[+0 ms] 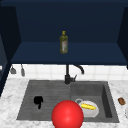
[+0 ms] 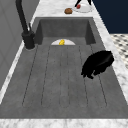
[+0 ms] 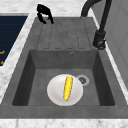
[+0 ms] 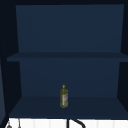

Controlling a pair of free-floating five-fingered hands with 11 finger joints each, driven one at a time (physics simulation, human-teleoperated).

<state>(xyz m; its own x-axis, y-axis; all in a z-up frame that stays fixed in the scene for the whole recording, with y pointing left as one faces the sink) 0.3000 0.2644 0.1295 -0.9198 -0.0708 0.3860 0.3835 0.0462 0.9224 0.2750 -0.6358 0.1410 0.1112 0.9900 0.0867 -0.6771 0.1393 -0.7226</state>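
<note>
white plate (image 3: 53, 93) in the basin holds a corn cob (image 3: 67, 88); left hand (image 1: 38, 100) (fingers curled, empty) hovers over the drainboard (image 2: 50, 82).

Sink (image 1: 32, 86) matt grey, stone-like w/ ribbed drainer; counter (image 1: 8, 100) speckled marble; plate (image 3: 53, 93) smooth white; faucet (image 1: 68, 75) matt black.

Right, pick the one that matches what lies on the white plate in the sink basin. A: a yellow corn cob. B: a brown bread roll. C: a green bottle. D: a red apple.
A: the right side view shows a yellow corn cob lying lengthwise on the white plate on the floor of the sink basin, beside the drain.
</note>
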